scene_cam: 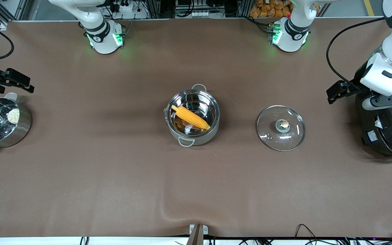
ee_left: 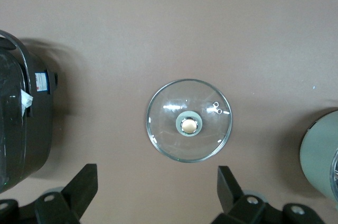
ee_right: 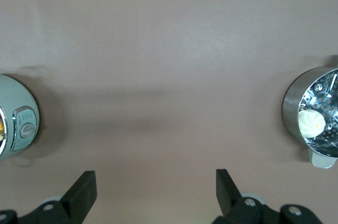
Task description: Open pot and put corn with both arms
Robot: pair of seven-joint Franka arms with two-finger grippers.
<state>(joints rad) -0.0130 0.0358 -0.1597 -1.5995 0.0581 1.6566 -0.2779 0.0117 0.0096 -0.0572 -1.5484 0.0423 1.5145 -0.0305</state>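
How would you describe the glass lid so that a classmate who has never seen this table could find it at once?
Start at the steel pot in the middle of the table, with the corn inside. Beside it, toward the left arm's end, the glass lid lies flat on the brown cloth. Unlike its neighbours, it is see-through, with a copper-topped knob.

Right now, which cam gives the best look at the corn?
Front view: the corn lies whole and slanted inside the open pot, tip to stub visible. Right wrist view catches only a yellow sliver at the pot's edge. Left wrist view shows only a part of the pot's wall, no corn.
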